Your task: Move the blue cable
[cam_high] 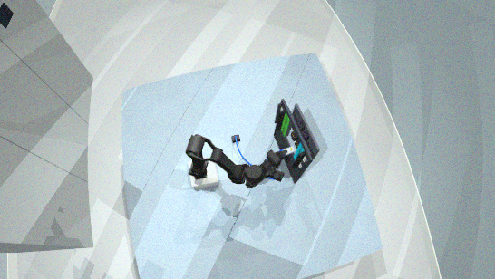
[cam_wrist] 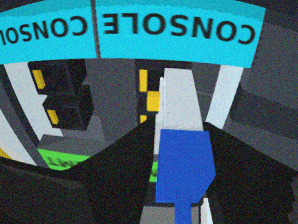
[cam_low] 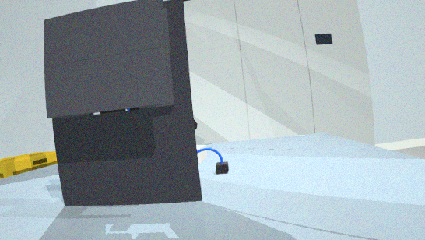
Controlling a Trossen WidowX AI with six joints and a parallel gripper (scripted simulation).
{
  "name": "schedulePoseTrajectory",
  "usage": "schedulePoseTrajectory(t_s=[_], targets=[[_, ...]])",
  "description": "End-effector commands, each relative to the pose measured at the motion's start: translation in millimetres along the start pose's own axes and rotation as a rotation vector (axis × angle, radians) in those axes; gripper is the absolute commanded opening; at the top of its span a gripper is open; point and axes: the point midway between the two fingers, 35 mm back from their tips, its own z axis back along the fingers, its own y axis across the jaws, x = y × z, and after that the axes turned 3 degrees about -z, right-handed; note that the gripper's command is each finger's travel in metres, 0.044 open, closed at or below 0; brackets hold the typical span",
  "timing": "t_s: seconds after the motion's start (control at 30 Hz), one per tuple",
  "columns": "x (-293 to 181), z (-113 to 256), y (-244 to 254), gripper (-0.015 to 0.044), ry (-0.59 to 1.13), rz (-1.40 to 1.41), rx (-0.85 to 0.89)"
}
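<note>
1. between the fingers of the gripper, the plug is clamped by its sides; its clear nose points at the ports beneath the right console label.
2. seating: the nose overlaps a port in the wrist view. it is probably not fully home, though the overlap makes depth hard to judge. which server this port belongs to cannot be settled.
3. fault, misalignment: if the nose enters off-centre or tilted, it may catch the port's edge and jam. cause: small aim error, hidden behind the plug itself.
4. fault, wrong port: other ports stand beside the target under a second console label, and a green label lies close by. cause: similar openings, tightly spaced.
5. fault, slip: under pushing load, the plug may slide back or twist in the grip. cause: resistance at the port with smooth sides.
6. fault, cable drag: the cable runs back to a block; tension could turn the plug.
7. fault, early release: opening before the click may leave the tab unlatched.
</note>
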Motion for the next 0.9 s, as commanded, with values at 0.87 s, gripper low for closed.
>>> schedulePoseTrajectory(t_s=[0.87], targets=[[-0.4,-11.6,3.0,0.0,-0.004,0.003,0.008]])
